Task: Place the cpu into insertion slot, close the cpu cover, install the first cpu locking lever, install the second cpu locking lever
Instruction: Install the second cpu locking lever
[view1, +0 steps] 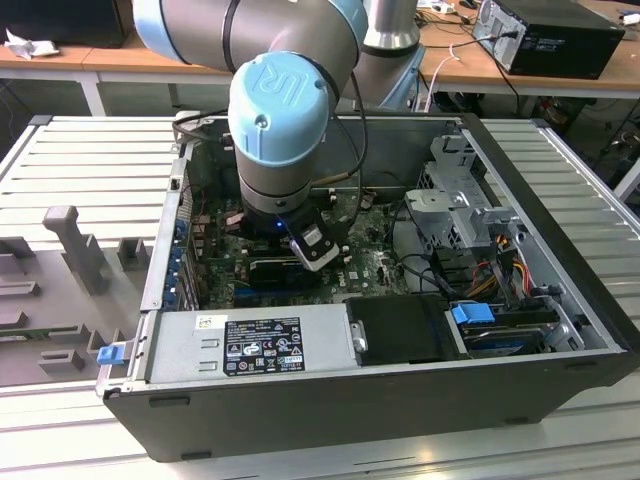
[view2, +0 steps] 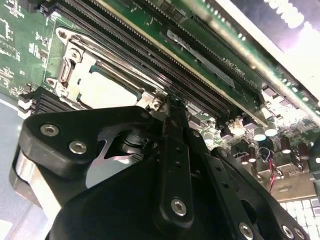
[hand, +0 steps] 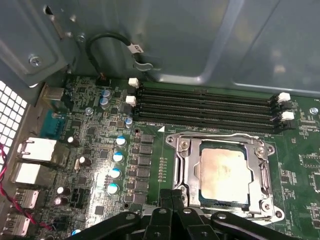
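The cpu (hand: 224, 172) lies seated in the insertion slot (hand: 192, 172) with the cpu cover (hand: 262, 167) shut over it, its silver frame flat around the chip. The gripper (hand: 172, 197) sits at the socket's edge, fingers pressed together, seemingly on a locking lever. A slip there could scrape the green board (hand: 95, 135) or leave the lever unlatched.

Slatted grey metal table (view1: 90, 160) carrying an open black computer case (view1: 330, 400), with a grey moulded fixture tray (view1: 60, 300) lying beside it at the exterior view's left.
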